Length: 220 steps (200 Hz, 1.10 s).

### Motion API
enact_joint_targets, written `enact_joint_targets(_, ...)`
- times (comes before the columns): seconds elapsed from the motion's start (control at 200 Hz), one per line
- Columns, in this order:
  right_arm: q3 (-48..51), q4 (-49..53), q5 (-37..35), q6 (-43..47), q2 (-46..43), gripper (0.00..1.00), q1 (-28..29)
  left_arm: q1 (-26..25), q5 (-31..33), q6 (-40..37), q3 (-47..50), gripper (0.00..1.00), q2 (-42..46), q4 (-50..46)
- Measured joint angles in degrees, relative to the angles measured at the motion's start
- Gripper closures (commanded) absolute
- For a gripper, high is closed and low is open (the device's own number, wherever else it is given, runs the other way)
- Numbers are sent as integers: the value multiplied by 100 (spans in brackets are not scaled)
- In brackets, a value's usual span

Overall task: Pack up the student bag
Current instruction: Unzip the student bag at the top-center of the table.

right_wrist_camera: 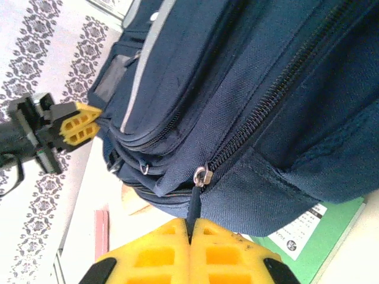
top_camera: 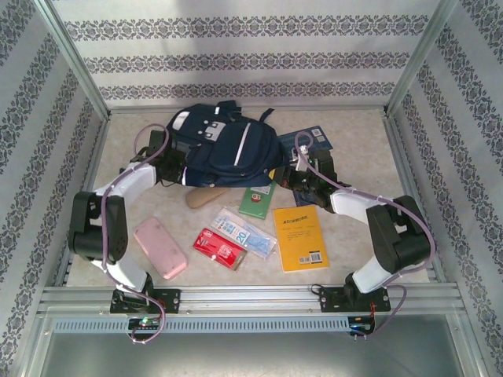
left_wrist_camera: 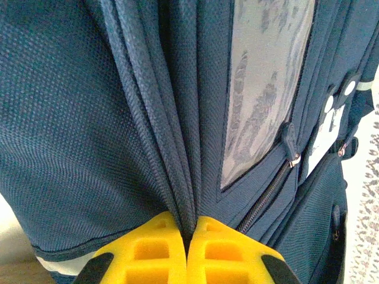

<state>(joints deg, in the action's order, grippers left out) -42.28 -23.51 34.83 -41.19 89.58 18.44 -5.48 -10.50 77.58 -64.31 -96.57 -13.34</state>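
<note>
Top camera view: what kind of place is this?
Probably a robot test booth: silver aluminium frame, patterned grey-white wall panels, and a navy-blue striped fabric backpack on a beige tabletop.

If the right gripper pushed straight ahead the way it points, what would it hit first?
The large navy-blue fabric backpack: the right gripper, shut on its dark zipper pull, points straight into the bag's zipped side, seemingly just ahead of the fingertips.

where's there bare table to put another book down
Bare patches: the far right corner between the blue book and the side wall, the far left corner beside the student bag, and the narrow near strip before the rail. Crowded: the middle, from pink case to yellow book.
</note>
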Motion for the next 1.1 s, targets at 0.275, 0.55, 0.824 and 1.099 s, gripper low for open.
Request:
enact_joint_targets(0.275, 476, 83, -605, -354, -844, 100, 754, 125, -734, -826, -1665, 69, -977, -321)
enact_joint_targets(0.55, 1071, 146, -1078, -782, -656, 68, 1058, 146, -1058, -857, -922, 78, -730, -313)
enact_joint_targets(0.824, 199, 2553, -2350, 625, -1010, 68, 1381, 146, -1241, -839, -654, 79, -732, -254)
enact_joint_targets(1.099, -1600, 4570, -3429, 2293, -866, 60, 2000, 146, -1244, -839, -658, 79, -732, -254)
